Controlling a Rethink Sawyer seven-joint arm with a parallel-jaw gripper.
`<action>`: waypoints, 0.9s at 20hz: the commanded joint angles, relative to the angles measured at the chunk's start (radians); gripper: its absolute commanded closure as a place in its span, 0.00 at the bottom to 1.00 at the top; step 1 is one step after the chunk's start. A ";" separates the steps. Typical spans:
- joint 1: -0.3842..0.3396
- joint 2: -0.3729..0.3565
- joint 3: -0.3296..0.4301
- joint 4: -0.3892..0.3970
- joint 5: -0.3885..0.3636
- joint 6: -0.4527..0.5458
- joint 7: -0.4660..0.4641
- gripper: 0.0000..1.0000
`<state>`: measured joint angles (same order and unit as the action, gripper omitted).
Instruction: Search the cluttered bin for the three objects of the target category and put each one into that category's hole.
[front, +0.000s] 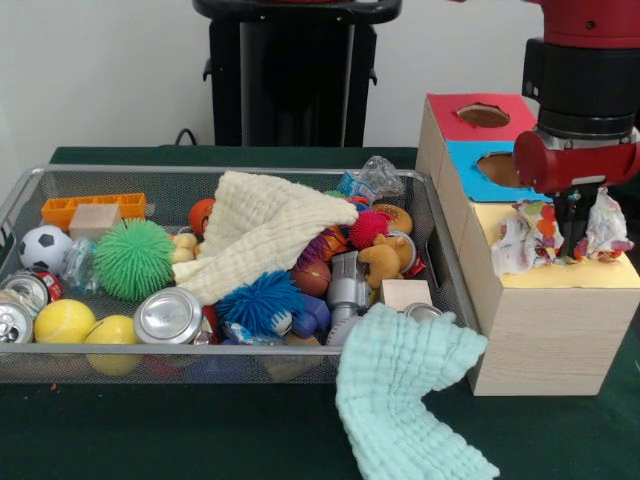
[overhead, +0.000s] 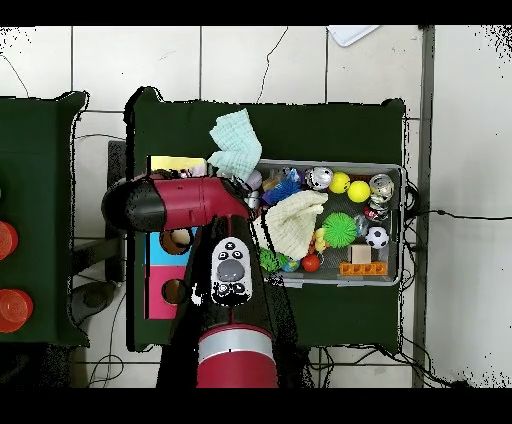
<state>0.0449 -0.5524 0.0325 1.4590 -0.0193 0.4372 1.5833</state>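
We see a mint waffle-knit cloth (front: 410, 400) draped over the silver wire-mesh bin (front: 230, 362) at five o'clock. Two crumpled multicoloured wrappers (front: 527, 238) flank the gripper (front: 572, 240) on the yellow-topped wooden box (front: 550, 330); its fingers are closed.

The front view looks from across the dark green table (front: 120, 430), low and close, facing the red and black robot arm (front: 580, 90) and its black pedestal (front: 296, 70) at the far side. The overhead view looks straight down from high above, with the robot base at the bottom edge. Both views share the wide silver wire mesh tray (front: 240, 362) (overhead: 396, 225), the wooden box with coloured tops (front: 545, 330) (overhead: 165, 265) and the arm (overhead: 200, 205).
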 joint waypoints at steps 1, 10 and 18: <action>-0.004 0.159 0.075 0.024 0.010 0.142 0.101 1.00; 0.031 0.241 0.008 -0.018 -0.039 0.134 0.096 1.00; 0.030 0.328 -0.001 -0.050 -0.057 -0.008 0.102 1.00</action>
<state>0.0753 -0.4250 0.0075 1.3715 -0.0189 0.4379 1.5835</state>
